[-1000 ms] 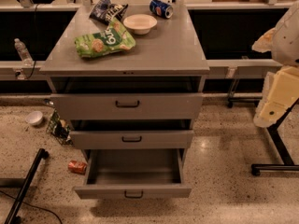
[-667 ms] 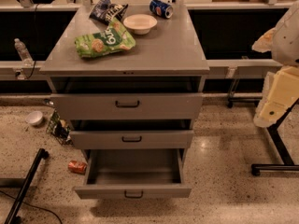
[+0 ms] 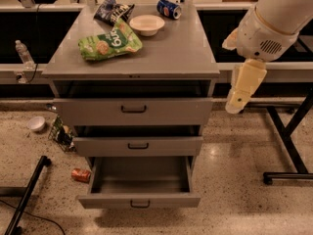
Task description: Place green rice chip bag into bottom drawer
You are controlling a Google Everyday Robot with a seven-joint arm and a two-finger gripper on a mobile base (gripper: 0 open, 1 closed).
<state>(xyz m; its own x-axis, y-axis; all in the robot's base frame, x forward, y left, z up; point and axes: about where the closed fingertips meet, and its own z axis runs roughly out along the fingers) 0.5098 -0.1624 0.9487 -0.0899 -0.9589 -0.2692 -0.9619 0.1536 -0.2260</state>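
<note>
The green rice chip bag (image 3: 110,45) lies flat on the grey cabinet top (image 3: 171,53), at the middle left, next to a white bowl (image 3: 146,24). The bottom drawer (image 3: 139,199) is pulled well out and its inside shows bare. The two upper drawers stand slightly out. My gripper (image 3: 243,89) hangs cream-coloured below the white arm (image 3: 274,18), off the cabinet's right edge and above the level of its top. It is far to the right of the bag and holds nothing that I can see.
A dark blue-black chip bag (image 3: 112,11) and a blue can (image 3: 168,8) lie at the back of the top. On the floor at left are a white cup (image 3: 36,124), a red can (image 3: 80,175), a black stand leg (image 3: 29,192). A black frame (image 3: 288,131) stands right.
The arm with the gripper has moved left, closer to the cabinet's right edge. The bag, bowl and drawers have not moved.
</note>
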